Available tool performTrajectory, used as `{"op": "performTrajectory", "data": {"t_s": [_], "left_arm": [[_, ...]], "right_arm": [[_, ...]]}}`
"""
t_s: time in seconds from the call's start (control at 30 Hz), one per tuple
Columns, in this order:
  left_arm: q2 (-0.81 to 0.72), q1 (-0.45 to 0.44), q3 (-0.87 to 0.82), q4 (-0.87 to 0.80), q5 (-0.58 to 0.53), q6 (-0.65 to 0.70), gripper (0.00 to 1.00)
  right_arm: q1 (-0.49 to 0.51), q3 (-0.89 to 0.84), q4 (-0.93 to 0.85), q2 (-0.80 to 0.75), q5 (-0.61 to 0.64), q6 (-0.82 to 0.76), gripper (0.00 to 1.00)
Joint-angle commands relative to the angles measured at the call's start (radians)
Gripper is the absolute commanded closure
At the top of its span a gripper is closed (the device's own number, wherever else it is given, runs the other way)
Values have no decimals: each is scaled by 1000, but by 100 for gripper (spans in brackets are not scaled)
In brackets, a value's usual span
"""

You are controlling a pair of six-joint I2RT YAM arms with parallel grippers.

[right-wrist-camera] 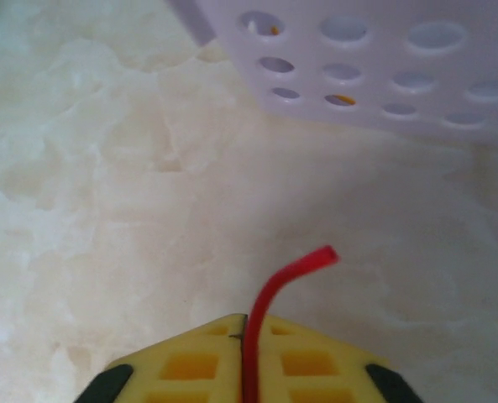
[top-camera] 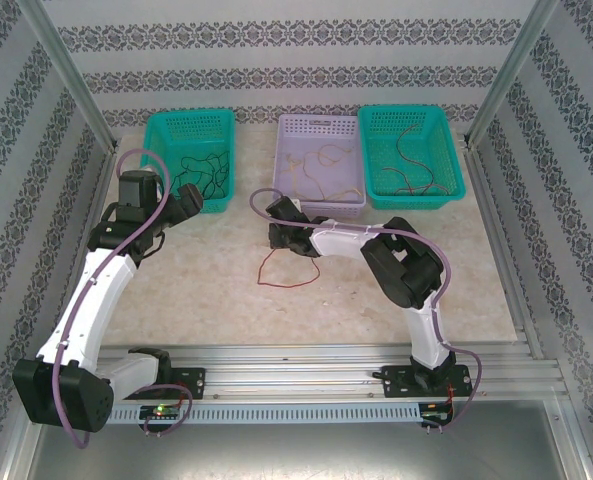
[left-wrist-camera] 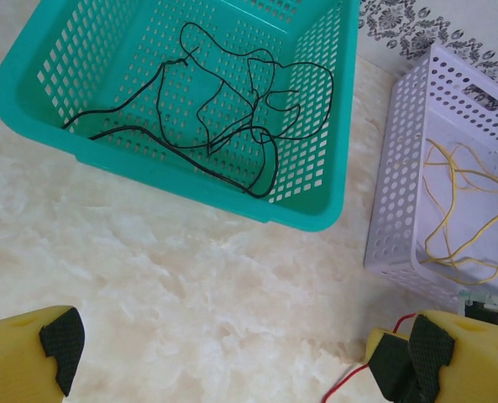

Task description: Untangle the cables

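Lifting out the loose red cable, with one end now in the grip

Our right fingers (right-wrist-camera: pixel 190 365) are clamped on one end of the red cable (right-wrist-camera: pixel 303 262), which lies on the table (right-wrist-camera: pixel 106 168) just near of the lilac basket (right-wrist-camera: pixel 387 52). Our left fingers (left-wrist-camera: pixel 60 344) stand wide apart. Next, we judge, comes a slow lift toward the far-right basket (top-camera: pixel 413 203) — watching for snags.

The left arm (top-camera: pixel 91 298) and the right arm (top-camera: pixel 428 335) are built alike: smooth white shell links joined by blocky black motor housings, each set on a black base plate (top-camera: pixel 416 378) bolted to a silver ribbed rail (top-camera: pixel 296 358). A thick purple cable (top-camera: pixel 152 153) loops along each arm. The jaws are yellow blocks with moulded square recesses, faced with black textured pads (left-wrist-camera: pixel 61 340).
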Motion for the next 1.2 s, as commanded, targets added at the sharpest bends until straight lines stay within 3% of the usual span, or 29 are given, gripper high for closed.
{"op": "performTrajectory", "data": {"t_s": [0.0, 0.17, 0.5, 0.83, 0.93, 1.17], "left_arm": [[-14, -12, -11, 37, -12, -15, 0], [-9, -12, -11, 35, -4, -16, 0], [-1, -12, -11, 40, -1, -17, 0], [10, -12, -19, 45, -2, -18, 0], [14, -16, -23, 50, 2, -20, 0], [28, -24, -26, 55, 10, -20, 0]], "right_arm": [[5, 8, 0, -6, 6, -3, 98], [30, -39, 8, -111, 6, -26, 100], [75, -152, -20, -463, 3, -77, 100], [69, -124, -146, -738, 25, -183, 100], [28, -88, -194, -785, 8, -210, 100], [-183, 13, -282, -838, -166, -199, 100]]}}
